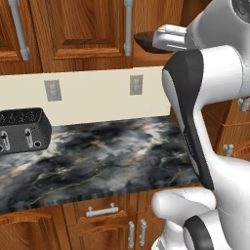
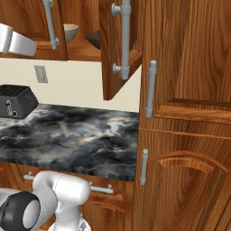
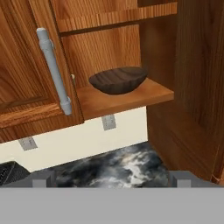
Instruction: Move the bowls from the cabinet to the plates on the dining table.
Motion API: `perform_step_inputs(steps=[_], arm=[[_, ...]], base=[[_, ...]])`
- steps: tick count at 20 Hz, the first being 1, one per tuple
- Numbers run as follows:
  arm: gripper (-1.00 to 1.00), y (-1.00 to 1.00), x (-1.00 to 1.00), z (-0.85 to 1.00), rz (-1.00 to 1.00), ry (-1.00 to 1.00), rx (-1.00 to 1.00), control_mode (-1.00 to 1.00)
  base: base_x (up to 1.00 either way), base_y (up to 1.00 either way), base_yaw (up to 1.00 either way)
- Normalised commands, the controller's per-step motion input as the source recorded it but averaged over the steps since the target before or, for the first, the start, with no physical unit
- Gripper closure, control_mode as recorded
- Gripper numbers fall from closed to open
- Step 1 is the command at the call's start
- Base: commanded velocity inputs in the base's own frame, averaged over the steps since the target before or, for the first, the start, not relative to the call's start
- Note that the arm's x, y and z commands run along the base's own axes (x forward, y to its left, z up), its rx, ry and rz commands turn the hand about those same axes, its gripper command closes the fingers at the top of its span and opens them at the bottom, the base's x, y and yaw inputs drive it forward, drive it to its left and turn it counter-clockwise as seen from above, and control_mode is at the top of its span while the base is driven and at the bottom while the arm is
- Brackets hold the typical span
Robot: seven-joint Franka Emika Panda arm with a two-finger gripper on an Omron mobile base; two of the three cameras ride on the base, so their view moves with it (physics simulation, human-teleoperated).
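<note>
From my hand camera I look into the open cabinet [image 3: 113,52], where the dark brown bowl [image 3: 118,80] sits upright on the lowest shelf, near the shelf's front edge and toward its right end, clear of my claw [image 3: 112,177]. My two finger tips [image 3: 43,177] stand at the bottom of that view, far apart with nothing between them, so my claw is spread wide and holds nothing. To the left of the bowl a cabinet door with a grey bar handle [image 3: 54,72] covers the neighbouring part of the cabinet. Below the shelf runs the cream wall with a socket [image 3: 108,122], and under that the black and grey marble worktop [image 3: 118,168]. From the right base camera the same cabinet shows both bowls on that shelf: the pale beige-cream bowl [image 2: 70,32] sits to the left, and a sliver of the dark brown one just right of it, half hidden by the open door [image 2: 119,49] that swings out toward me. In the left base view my arm [image 1: 195,117] rises on the right and hides most of the opening; the brown bowl's rim peeks out beside my wrist. A black toaster [image 1: 22,129] stands on the worktop at the far left, against the wall.
</note>
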Motion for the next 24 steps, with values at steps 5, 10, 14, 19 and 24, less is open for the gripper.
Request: perform_step_inputs(steps=[5, 10, 14, 19, 24], arm=[[-1.0, 0.17, 0.34, -0.08, 0.16, 0.0, 0.0, -1.0], [-1.0, 0.01, 0.48, -0.04, 0.15, 0.0, 0.0, -1.0], [-1.0, 0.01, 0.48, 0.0, 0.11, 0.0, 0.0, -1.0], [-1.0, 0.2, 0.37, 0.0, 0.05, 0.0, 0.0, -1.0], [-1.0, 0.27, 0.31, 0.0, 0.0, -0.03, -0.02, -1.0]], base=[[0.0, 0.0, 0.0], [0.0, 0.0, 0.0], [0.0, 0.0, 0.0], [0.0, 0.0, 0.0], [0.0, 0.0, 0.0]])
